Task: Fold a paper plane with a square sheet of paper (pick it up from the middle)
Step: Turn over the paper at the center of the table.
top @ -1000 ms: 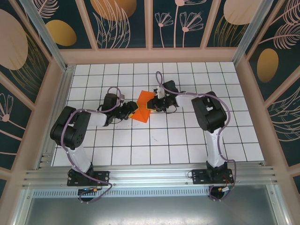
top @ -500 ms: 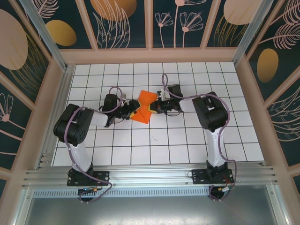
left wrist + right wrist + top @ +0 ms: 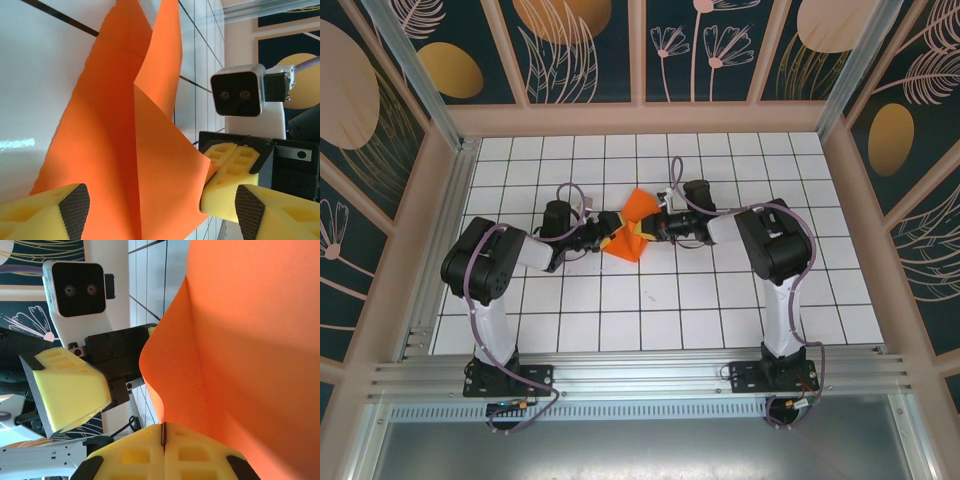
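Observation:
The square sheet of paper (image 3: 638, 212) is bright orange and creased into a smaller, peaked shape that stands up from the table between the two arms. My right gripper (image 3: 656, 228) is shut on its right edge; in the right wrist view the paper (image 3: 250, 340) rises from the pressed-together yellow fingers of that gripper (image 3: 163, 432). My left gripper (image 3: 607, 238) is at the paper's left side, open. In the left wrist view the left gripper (image 3: 162, 212) has its pads wide apart with the creased sheet (image 3: 115, 140) between them, and the right arm's fingers (image 3: 227, 172) pinch a corner.
The white gridded table (image 3: 670, 300) lies inside wood-framed patterned walls. An aluminium rail (image 3: 640, 375) carries both arm bases at the near edge. The two wrists nearly face each other; the right wrist camera (image 3: 237, 92) is close to my left fingers.
My left gripper has opened and let go of the paper. My right gripper has shut on the paper's edge. The sheet now stands more peaked.

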